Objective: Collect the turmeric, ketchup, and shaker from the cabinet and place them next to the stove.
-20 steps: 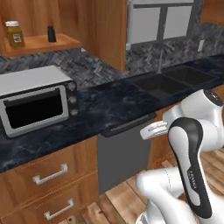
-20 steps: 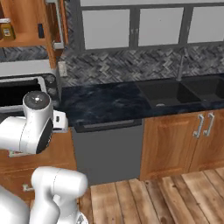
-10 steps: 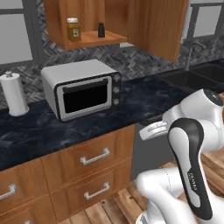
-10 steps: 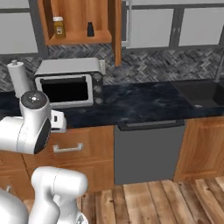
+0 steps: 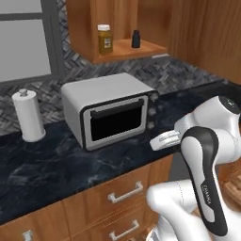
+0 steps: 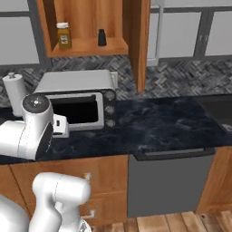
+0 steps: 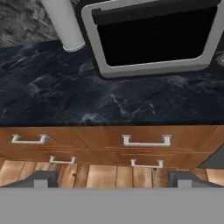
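The cabinet (image 5: 127, 49) (image 6: 86, 45) hangs open above the counter. On its shelf stand the turmeric (image 5: 104, 39) (image 6: 64, 36), a yellow jar with a white lid, and to its right the small dark shaker (image 5: 136, 39) (image 6: 102, 37). The ketchup and the stove are out of view. My gripper (image 7: 113, 178) is open and holds nothing. It points down at the counter's front edge and the drawers, far below the shelf. The arm is folded low in front of the counter.
A silver toaster oven (image 5: 110, 110) (image 6: 77, 95) (image 7: 153, 39) sits on the dark marble counter (image 5: 56, 160) under the cabinet. A white paper-towel roll (image 5: 28, 115) (image 6: 13, 93) (image 7: 63, 24) stands to its left. Drawers with silver handles (image 7: 146, 141) are below, a dishwasher front (image 6: 170, 181) to the right.
The base has driven left along the counter, so the sink left the left base view and the toaster oven and cabinet came to the middle. The arm keeps its folded pose.
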